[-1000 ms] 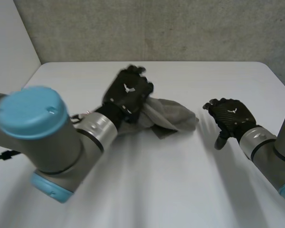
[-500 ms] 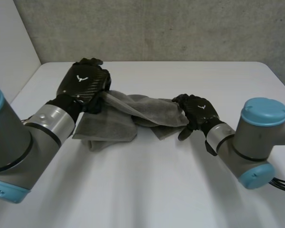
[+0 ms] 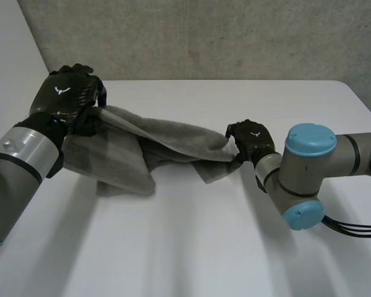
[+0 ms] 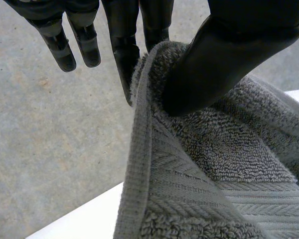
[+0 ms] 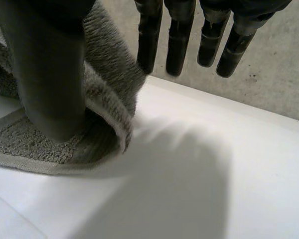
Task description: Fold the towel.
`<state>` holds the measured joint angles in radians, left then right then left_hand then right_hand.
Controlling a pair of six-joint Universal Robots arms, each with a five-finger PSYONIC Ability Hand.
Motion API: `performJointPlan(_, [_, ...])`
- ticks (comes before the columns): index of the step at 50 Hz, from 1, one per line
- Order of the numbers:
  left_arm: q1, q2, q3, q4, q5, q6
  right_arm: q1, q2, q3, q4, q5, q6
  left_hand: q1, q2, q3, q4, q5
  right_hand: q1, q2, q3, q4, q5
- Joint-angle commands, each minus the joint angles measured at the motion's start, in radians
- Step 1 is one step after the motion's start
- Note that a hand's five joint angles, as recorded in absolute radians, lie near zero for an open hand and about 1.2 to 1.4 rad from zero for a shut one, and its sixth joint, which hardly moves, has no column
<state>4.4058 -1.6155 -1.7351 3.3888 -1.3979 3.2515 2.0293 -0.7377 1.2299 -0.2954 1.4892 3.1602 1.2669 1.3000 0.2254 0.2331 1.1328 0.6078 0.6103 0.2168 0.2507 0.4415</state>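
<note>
Looks like the spreading-out step, no fold made yet. Strung across table [image 3: 191, 247] from 9 to 3 o'clock: towel [image 3: 167, 139], middle sagging and bunched, one flap drooping toward 7 o'clock. Pinched at 9 o'clock end by left hand [image 3: 68, 99], edge clamped between thumb and a finger, raised off table. Not yet pinched at 3 o'clock end by right hand [image 3: 250, 139], still open, thumb at cloth, low near table. Next, probably: pull ends apart, lay flat, then carry one end over the other, keeping left pinch tight. Hard to tell whether corner or mid-edge held. Layers inside bunched middle hidden.
</note>
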Motion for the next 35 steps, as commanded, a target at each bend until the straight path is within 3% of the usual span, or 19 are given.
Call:
performJointPlan(1, [0.001,0.0,-0.012,0.001,0.0,0.001,0.015,0.035,-0.03,0.039,-0.018,0.053,0.129,0.096,-0.051,-0.059,0.089,0.626,0.623,-0.042,-0.076,0.617])
performJointPlan(2, [0.001,0.0,-0.012,0.001,0.0,0.001,0.015,0.035,-0.03,0.039,-0.018,0.053,0.129,0.096,-0.051,-0.059,0.089,0.628,0.626,-0.042,-0.076,0.62])
performJointPlan(3, [0.001,0.0,-0.014,0.001,0.0,0.001,0.015,0.037,-0.033,0.053,-0.033,0.072,0.129,0.096,-0.051,-0.059,0.089,0.787,0.784,-0.042,-0.076,0.779])
performJointPlan(7, [0.003,0.002,-0.014,0.0,-0.001,-0.001,0.006,0.015,-0.024,0.065,-0.072,0.116,0.129,0.096,-0.051,-0.059,0.089,0.788,0.786,-0.042,-0.076,0.78])
performJointPlan(12, [0.009,0.019,-0.021,-0.002,-0.003,-0.001,-0.102,-0.197,0.09,0.07,-0.147,0.222,0.129,0.096,-0.051,-0.059,0.089,0.788,0.786,-0.042,-0.076,0.78])
performJointPlan(25, [0.007,0.095,-0.05,-0.011,0.002,-0.064,-0.299,-0.65,0.298,0.075,-0.291,0.238,0.129,0.096,-0.051,-0.059,0.089,0.788,0.786,-0.042,-0.076,0.78])
performJointPlan(29, [0.003,0.095,-0.052,-0.011,0.019,-0.095,-0.305,-0.686,0.298,0.11,-0.32,0.228,0.129,0.096,-0.051,-0.059,0.089,0.788,0.786,-0.042,-0.076,0.78])
performJointPlan(35, [0.0,0.071,-0.09,-0.009,0.059,-0.111,-0.294,-0.609,0.318,0.202,-0.398,0.129,0.129,0.096,-0.051,-0.059,0.089,0.788,0.786,-0.042,-0.076,0.78])
